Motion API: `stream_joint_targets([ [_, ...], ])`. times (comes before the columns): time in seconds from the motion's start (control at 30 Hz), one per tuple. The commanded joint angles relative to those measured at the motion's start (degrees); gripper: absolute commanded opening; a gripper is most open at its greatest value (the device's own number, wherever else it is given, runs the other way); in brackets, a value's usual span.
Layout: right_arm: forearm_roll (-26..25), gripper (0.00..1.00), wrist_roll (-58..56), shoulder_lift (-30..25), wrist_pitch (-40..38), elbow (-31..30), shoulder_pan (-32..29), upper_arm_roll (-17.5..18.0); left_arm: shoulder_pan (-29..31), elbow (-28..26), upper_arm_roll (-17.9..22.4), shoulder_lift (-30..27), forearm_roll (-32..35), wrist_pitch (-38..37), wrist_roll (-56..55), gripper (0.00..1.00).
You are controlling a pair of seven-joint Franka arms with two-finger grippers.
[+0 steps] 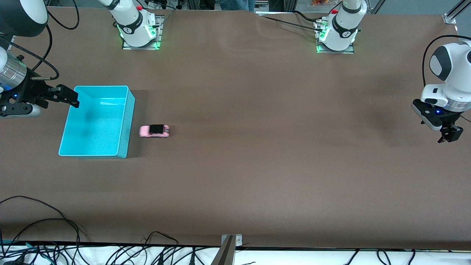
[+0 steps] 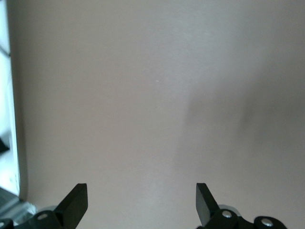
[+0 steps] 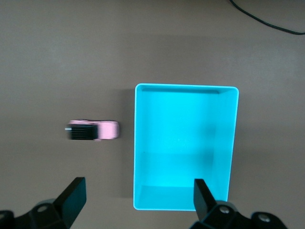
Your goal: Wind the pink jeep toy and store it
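Observation:
The pink jeep toy (image 1: 154, 130) stands on the brown table, close beside the turquoise bin (image 1: 127, 121), on the side toward the left arm's end. The bin is empty. My right gripper (image 1: 68, 96) hangs open and empty above the bin's corner toward the right arm's end. The right wrist view looks down on the jeep (image 3: 93, 130) and the bin (image 3: 224, 143), with the open right gripper (image 3: 138, 186) over the bin's short wall. My left gripper (image 1: 449, 134) waits open and empty over bare table at the left arm's end, and the left wrist view (image 2: 141, 188) shows mostly table.
Cables (image 1: 55, 254) and a metal bracket (image 1: 231, 243) lie along the table edge nearest the front camera. The arm bases (image 1: 138, 27) (image 1: 336, 31) stand on plates at the table edge farthest from the front camera. A cable (image 3: 267, 21) shows in the right wrist view.

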Motion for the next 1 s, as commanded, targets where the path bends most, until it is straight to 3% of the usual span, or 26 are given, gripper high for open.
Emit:
stream_joint_targets([
  [0.0, 0.8, 1.00, -0.8, 1.0, -0.4, 1.4, -0.2, 0.0, 0.3, -0.8, -0.4, -2.5, -1.2, -0.4, -9.2, 1.00],
  [0.2, 1.2, 1.00, -0.7, 1.0, 0.2, 1.4, -0.2, 0.0, 0.4, -0.7, -1.7, -2.9, -1.2, -1.9, -10.5, 1.00],
  [0.5, 1.7, 1.00, -2.2, 3.2, -0.2, 1.2, 0.5, 0.7, 0.3, 1.2, -4.1, -5.7, -2.7, -11.6, -11.4, 1.00],
  [0.73, 3.0, 1.00, -16.8, 4.6, 0.4, 1.3, 0.9, 0.7, -0.1, 9.3, -5.9, -7.6, -17.1, -28.9, -12.9, 1.00],
  [0.83, 3.7, 1.00, -22.4, 5.5, 0.4, 1.3, 0.9, 0.7, -0.7, 12.7, -6.7, -7.6, -18.0, -34.8, -18.7, 1.00],
  [0.97, 3.8, 1.00, -32.2, 7.0, 0.4, 1.3, 1.6, 0.7, -1.0, 15.0, -11.5, -7.8, -16.8, -39.6, -30.5, 1.00],
])
